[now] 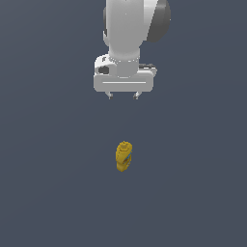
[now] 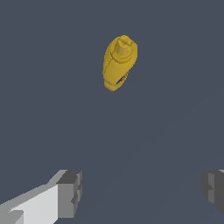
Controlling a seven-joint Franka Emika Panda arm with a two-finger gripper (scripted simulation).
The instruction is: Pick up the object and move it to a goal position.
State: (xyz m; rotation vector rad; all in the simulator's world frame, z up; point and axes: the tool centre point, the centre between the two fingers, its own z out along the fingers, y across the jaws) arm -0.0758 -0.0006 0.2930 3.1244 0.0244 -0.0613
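Plainly, jaws: set wide apart, nothing between them; in the wrist view the two dark grey pads sit at opposite lower corners of the frame.
Gripper (image 1: 123,96): in the upper middle of the exterior view, well apart from the bottle; blocky white body, short dark fingertips.
Object (image 1: 124,156): a small yellow squeeze bottle, just below the centre of the exterior view, under the gripper in the frame.
Object shape: rounded, tapering body with a stubby nozzle cap; smooth, plastic-looking, a small blue-orange label on its side.
Surface (image 1: 48,193): flat, matte, uniform grey-blue.
Done: nothing yet, by my reading; the bottle is ungrasped.
Left: approach, close on it, lift, carry to the goal; no goal marker shows.
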